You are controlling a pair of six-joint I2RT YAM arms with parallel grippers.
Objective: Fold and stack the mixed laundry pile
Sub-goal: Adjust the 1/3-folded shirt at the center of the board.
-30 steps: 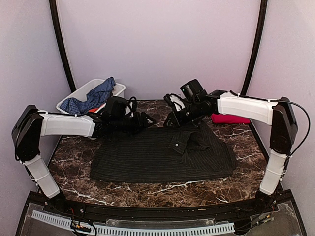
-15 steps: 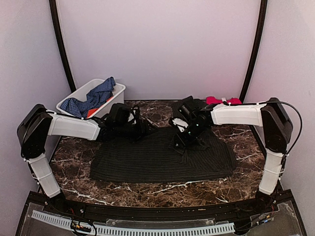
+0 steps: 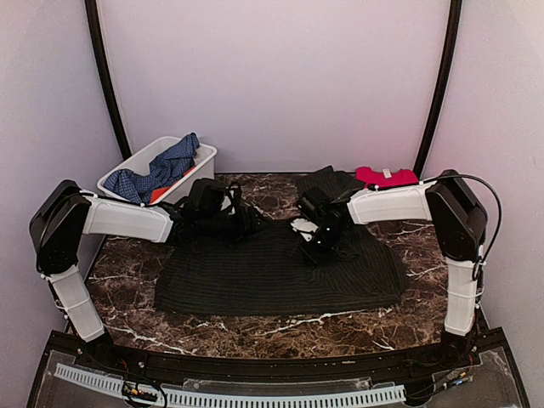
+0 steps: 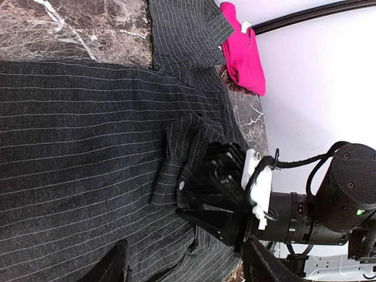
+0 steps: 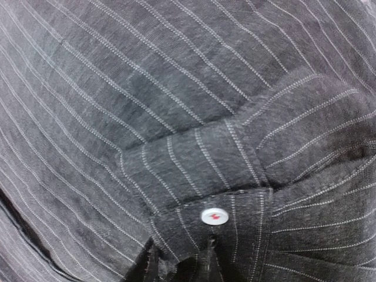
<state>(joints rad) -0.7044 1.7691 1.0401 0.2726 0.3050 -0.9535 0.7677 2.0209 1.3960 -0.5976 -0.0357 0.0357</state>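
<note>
The right hand (image 3: 315, 244) is pressed tip-down onto the cuff (image 5: 200, 164) of the pinstriped shirt (image 3: 272, 276), just beside its white button (image 5: 212, 216). Its fingers are buried in dark cloth, so I can't tell whether they have pinched the cuff.

The left hand (image 4: 189, 265) hangs part open over the shirt's far edge, holding nothing.

The shirt lies flat in the middle of the table (image 3: 255, 327), its long axis running left to right across the frame. The cuff sits right of centre, directly under the right hand and well away from the left, so the sleeve fold probably falls to the right arm.

A red cloth (image 3: 387, 177) rests at the upper right.
</note>
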